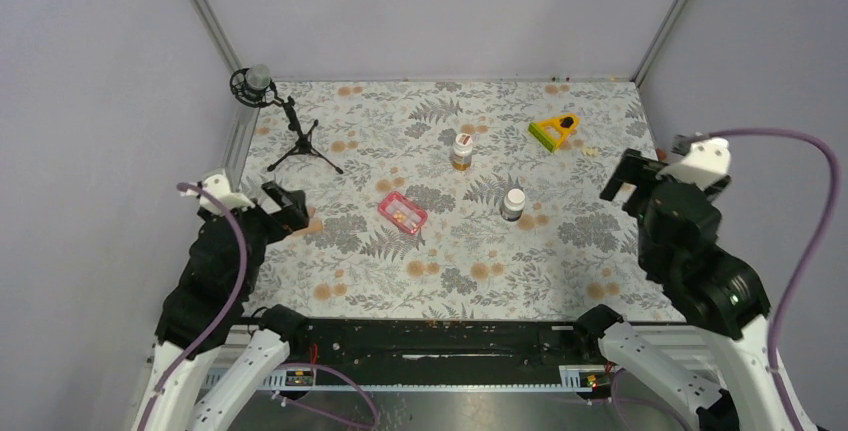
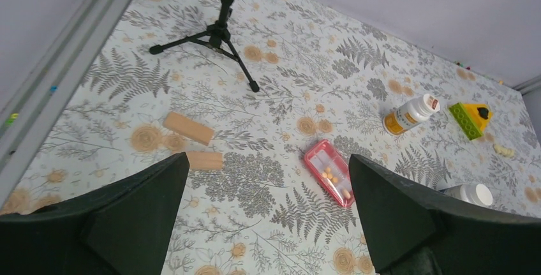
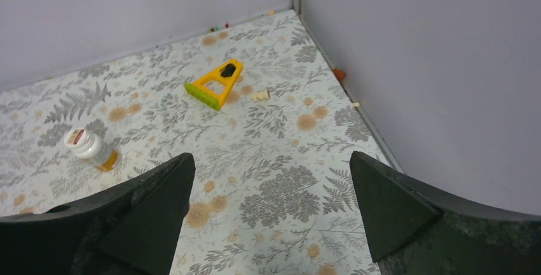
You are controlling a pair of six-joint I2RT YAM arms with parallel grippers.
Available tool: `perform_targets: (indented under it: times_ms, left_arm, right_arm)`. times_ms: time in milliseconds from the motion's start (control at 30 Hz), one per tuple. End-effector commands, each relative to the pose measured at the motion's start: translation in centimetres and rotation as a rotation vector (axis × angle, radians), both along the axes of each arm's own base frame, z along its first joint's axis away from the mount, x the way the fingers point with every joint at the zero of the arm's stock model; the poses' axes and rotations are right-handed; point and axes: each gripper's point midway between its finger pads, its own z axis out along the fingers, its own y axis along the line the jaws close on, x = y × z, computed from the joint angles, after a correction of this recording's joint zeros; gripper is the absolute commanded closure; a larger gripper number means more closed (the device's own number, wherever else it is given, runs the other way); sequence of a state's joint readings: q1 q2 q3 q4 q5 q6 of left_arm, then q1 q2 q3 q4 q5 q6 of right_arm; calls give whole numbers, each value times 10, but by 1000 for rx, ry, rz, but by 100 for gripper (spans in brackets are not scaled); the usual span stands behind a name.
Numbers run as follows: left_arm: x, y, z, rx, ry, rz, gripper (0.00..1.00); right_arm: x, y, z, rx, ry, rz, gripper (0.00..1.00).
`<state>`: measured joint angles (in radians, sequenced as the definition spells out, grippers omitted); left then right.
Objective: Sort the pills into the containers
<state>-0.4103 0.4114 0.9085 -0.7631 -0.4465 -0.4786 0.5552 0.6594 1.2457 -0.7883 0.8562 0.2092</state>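
Observation:
The red-pink pill tray (image 1: pixel 402 213) lies near the middle of the flowered cloth. In the left wrist view the tray (image 2: pixel 330 173) holds a few yellow-orange pills (image 2: pixel 329 174) in its clear compartments. A small pale clump (image 3: pixel 259 95) lies loose beside the yellow wedge tool. My left gripper (image 1: pixel 287 207) hovers open at the left side, well left of the tray, with nothing between its fingers (image 2: pixel 268 160). My right gripper (image 1: pixel 622 181) is raised open at the right edge, empty, over bare cloth (image 3: pixel 271 157).
Two white round bottles stand behind and right of the tray (image 1: pixel 461 151) (image 1: pixel 513 203). A yellow wedge tool (image 1: pixel 555 131) lies at the back right. A microphone on a black tripod (image 1: pixel 290 131) stands back left. Two wooden blocks (image 2: pixel 188 128) (image 2: pixel 205 160) lie below my left gripper.

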Motion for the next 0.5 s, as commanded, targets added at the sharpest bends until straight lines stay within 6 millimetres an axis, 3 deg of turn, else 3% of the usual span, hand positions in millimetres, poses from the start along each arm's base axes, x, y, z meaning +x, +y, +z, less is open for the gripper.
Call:
perform_targets:
  times_ms: [0,233,467]
  left_arm:
    - [-32,28,17,27,-15,71,1]
    - [-57,35,20,-27,-93,57,1]
    - [-66,39,22,-26,-128,52,1]
  right_arm:
    - [-34,-43,10,-19,-67,-150,0]
    - [-63,-61,24,12,-138,-151,1]
    - [-76,-71,19,40,-160,-172,1]
